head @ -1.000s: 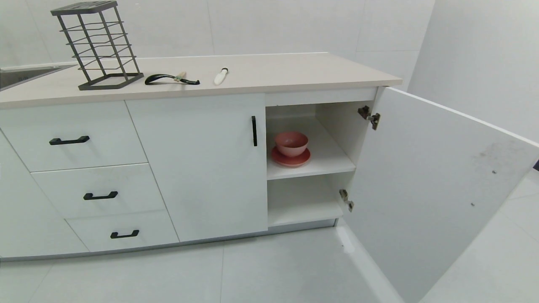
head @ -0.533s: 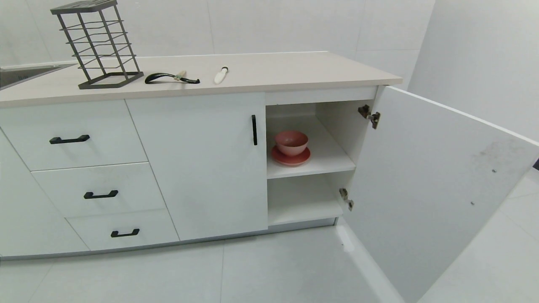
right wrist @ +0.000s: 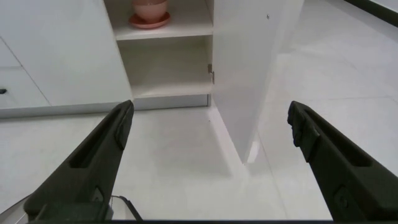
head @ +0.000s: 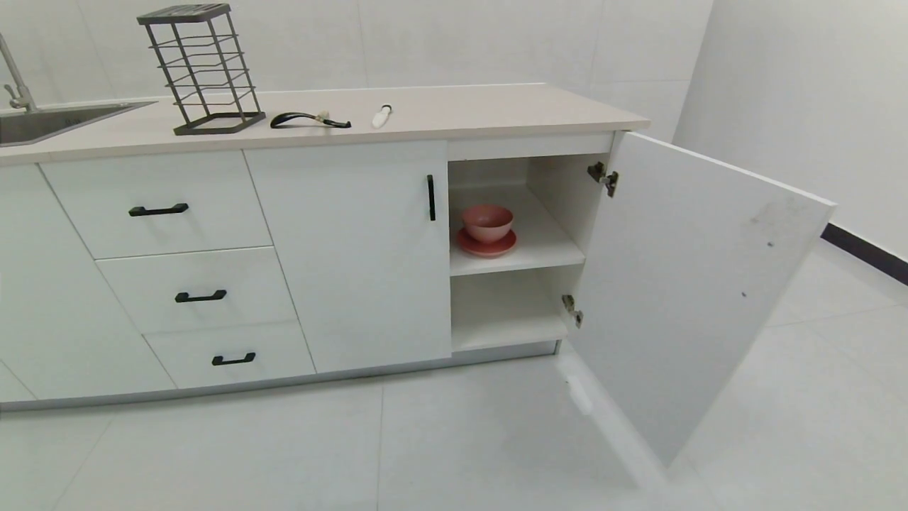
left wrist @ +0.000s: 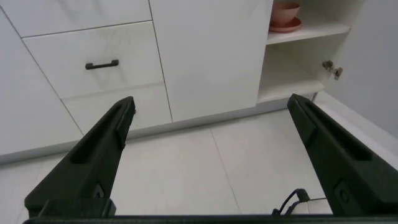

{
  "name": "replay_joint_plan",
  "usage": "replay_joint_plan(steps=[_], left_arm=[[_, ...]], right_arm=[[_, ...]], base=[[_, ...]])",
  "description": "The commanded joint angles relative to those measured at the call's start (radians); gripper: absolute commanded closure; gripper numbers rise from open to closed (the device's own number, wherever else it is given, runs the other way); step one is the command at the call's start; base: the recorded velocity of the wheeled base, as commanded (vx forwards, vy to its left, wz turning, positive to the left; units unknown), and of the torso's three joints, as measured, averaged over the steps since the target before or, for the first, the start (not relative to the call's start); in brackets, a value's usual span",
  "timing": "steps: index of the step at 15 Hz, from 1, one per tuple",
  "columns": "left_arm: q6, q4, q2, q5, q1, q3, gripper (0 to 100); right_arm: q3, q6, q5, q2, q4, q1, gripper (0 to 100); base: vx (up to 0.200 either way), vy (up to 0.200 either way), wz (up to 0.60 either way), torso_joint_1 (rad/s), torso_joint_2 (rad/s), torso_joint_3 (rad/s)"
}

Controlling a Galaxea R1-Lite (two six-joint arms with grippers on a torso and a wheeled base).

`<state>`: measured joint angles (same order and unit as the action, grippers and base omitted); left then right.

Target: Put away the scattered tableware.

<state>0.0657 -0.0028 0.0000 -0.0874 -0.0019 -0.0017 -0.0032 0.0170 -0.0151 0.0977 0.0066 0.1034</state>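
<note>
A pink bowl [head: 487,223] sits on a pink plate [head: 486,245] on the upper shelf of the open cabinet; both also show in the left wrist view [left wrist: 285,16] and right wrist view [right wrist: 150,11]. On the countertop [head: 461,113] lie a black ladle [head: 306,119] and a white-handled utensil [head: 381,116], beside a black wire rack [head: 204,69]. My left gripper [left wrist: 211,118] hangs open over the floor facing the drawers. Facing the cabinet's lower shelf, my right gripper [right wrist: 211,121] is open above the floor, nothing between its fingers.
The cabinet door [head: 681,284] stands wide open to the right, jutting out over the floor. A sink [head: 50,121] with a tap lies at the counter's left end. Three drawers [head: 198,284] and a shut door [head: 355,248] fill the cabinet front. Tiled floor spreads in front.
The whole head picture has shifted: the camera pulled back and turned left, so the counter looks smaller and more of the sink has come into sight. The tableware itself has not moved.
</note>
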Motion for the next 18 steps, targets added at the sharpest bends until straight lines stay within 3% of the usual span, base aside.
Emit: replay_joint_plan(steps=[1, 3, 5, 14, 18], left_arm=[[-0.001, 0.0, 0.0, 0.0, 0.0, 0.0, 0], [-0.038, 0.0, 0.0, 0.011, 0.0, 0.0, 0], [-0.049, 0.001, 0.0, 0.017, 0.0, 0.0, 0], [-0.046, 0.001, 0.0, 0.012, 0.0, 0.0, 0], [-0.043, 0.001, 0.0, 0.012, 0.0, 0.0, 0]], right_arm=[[0.0, 0.0, 0.0, 0.005, 0.0, 0.001, 0], [0.0, -0.002, 0.0, 0.005, 0.0, 0.001, 0], [0.0, -0.002, 0.0, 0.005, 0.0, 0.001, 0], [0.0, -0.002, -0.002, 0.005, 0.0, -0.001, 0], [0.0, -0.002, 0.0, 0.005, 0.0, -0.001, 0]], base=[[0.0, -0.2, 0.0, -0.007, 0.0, 0.012], [0.0, -0.2, 0.0, 0.005, 0.0, 0.005], [0.0, -0.2, 0.0, 0.002, 0.0, 0.002], [0.2, -0.022, 0.0, 0.001, 0.0, 0.004], [0.05, -0.2, 0.0, 0.002, 0.0, 0.004]])
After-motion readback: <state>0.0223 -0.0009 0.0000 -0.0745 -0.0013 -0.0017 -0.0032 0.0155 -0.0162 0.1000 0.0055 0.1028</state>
